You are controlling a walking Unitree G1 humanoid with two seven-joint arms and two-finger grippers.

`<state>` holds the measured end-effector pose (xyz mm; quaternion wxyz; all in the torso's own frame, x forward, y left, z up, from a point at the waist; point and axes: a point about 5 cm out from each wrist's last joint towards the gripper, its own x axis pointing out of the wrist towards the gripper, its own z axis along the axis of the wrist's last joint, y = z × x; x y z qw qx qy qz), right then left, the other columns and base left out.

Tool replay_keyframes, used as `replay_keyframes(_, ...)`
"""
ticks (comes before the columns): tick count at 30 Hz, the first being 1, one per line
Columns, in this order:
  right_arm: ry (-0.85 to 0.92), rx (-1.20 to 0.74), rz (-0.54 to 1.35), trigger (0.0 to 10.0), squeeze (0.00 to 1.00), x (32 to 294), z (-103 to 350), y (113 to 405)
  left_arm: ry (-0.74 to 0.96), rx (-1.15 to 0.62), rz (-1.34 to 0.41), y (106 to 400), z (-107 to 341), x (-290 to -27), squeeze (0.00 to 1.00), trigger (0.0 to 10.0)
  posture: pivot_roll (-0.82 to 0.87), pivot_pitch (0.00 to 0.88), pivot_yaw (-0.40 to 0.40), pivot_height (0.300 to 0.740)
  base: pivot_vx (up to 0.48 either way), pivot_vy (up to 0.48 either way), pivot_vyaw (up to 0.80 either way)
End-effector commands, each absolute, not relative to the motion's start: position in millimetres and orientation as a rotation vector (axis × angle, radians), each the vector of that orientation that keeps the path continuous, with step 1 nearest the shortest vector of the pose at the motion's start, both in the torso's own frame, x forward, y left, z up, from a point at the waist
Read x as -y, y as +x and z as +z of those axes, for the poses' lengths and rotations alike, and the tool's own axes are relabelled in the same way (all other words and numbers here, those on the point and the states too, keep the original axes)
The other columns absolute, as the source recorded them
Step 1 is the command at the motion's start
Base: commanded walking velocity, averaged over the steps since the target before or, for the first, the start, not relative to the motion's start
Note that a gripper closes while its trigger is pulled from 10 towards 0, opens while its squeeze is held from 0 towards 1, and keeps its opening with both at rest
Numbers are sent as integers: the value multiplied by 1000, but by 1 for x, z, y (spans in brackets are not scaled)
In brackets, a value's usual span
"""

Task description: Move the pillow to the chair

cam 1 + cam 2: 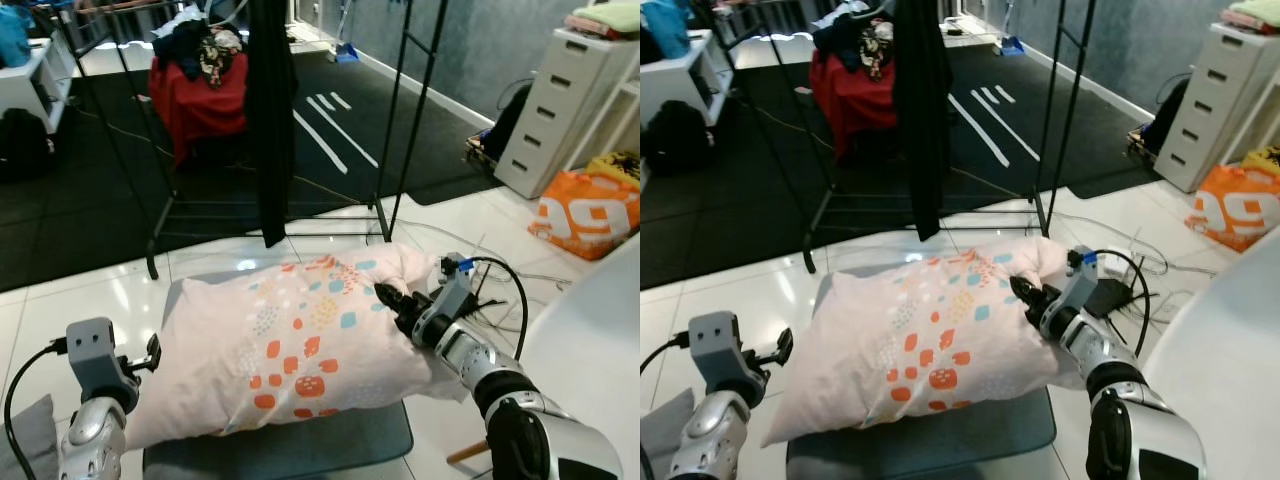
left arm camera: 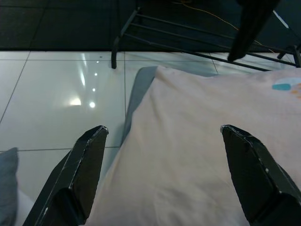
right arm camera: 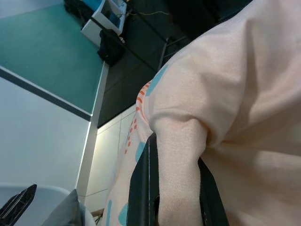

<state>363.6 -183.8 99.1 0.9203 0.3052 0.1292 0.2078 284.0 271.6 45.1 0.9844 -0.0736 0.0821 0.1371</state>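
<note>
— What sort of place is this?

— A lived-in room of a home, used for clothes and storage. A black clothes rack (image 1: 400, 110) stands on a dark carpet (image 1: 100, 200), with a dark garment (image 1: 270, 120) hanging from it.

— Anything else that says home?

— A heap of clothing (image 1: 200, 45) sits on something draped in red cloth (image 1: 205, 105). A white chest of drawers (image 1: 555, 105) stands by the wall with folded textiles (image 1: 605, 18) on top, and an orange shopping bag (image 1: 585, 212) lies beside it. The near floor is glossy white tile (image 1: 90, 310), with loose cables (image 1: 500, 270) trailing across it.
</note>
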Motion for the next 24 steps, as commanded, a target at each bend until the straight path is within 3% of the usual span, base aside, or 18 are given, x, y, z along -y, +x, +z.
replay_keyframes(1, 628, -209, 423, 0, 0, 187, 107, 367, -150, -192, 283, 279, 39, -273, 0, 10000, -25, 107, -16, 717, 0, 0, 0)
replay_keyframes(8, 617, -223, 405, 0, 0, 189, 103, 365, -146, -221, 287, 277, 33, -272, 0, 10000, -31, 97, -18, 727, 0, 0, 0)
replay_keyframes(9, 599, -244, 372, 10000, 0, 191, 97, 363, -147, -251, 293, 275, 26, -271, 0, 10000, -36, 92, -18, 731, 0, 0, 0)
replay_keyframes(13, 581, -263, 333, 10000, 0, 195, 92, 360, -142, -283, 305, 272, 20, -271, 0, 10000, -37, 87, -20, 731, 0, 0, 0)
replay_keyframes(24, 561, -314, 251, 10000, 0, 206, 81, 354, -130, -363, 362, 260, 5, -274, 0, 10000, -51, 65, -27, 731, 0, 0, -700)
